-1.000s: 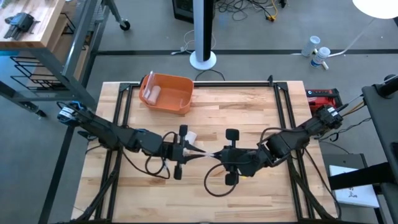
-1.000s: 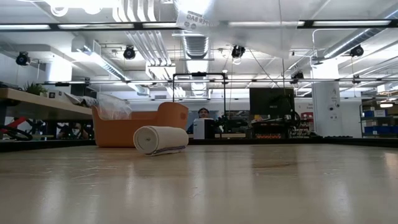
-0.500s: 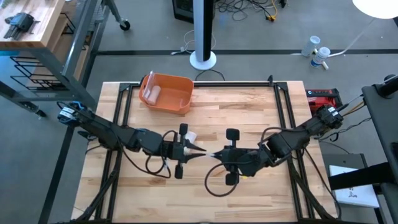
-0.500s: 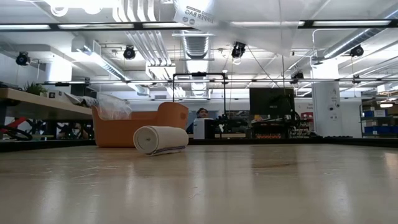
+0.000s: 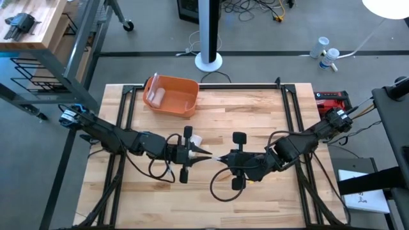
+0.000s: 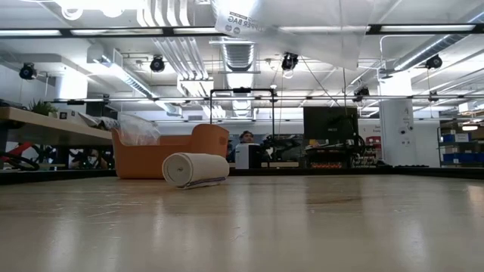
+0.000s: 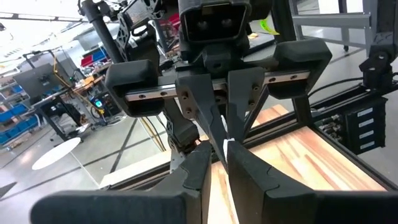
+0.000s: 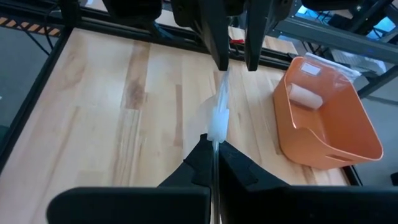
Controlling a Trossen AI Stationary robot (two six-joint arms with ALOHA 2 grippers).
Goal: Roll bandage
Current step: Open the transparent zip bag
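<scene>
A white bandage roll [image 5: 195, 139] [image 6: 195, 169] lies on its side on the table, just beyond my left gripper [image 5: 204, 153]. A clear plastic zipper bag runs between the two grippers at the table's middle. My right gripper [image 5: 220, 158] is shut on one end of the bag. My left gripper [image 8: 236, 65] faces it with a small gap between its fingers. The bag's other end [image 8: 224, 73] reaches one of those fingertips. My left gripper stands around the bag's far end [image 7: 227, 148]; I cannot tell whether a finger touches it. My right gripper pinches the bag's near end [image 8: 215, 138] between its two fingers, coming level from the table's right. The bag lies edge-on, bunched at the middle, and runs straight on above the table.
An orange bin [image 5: 171, 96] [image 8: 323, 118] stands at the far left of the table with another white roll [image 8: 305, 96] inside. Black frame rails [image 5: 128, 128] run along the table's left and right sides. Bare wood lies at the near side.
</scene>
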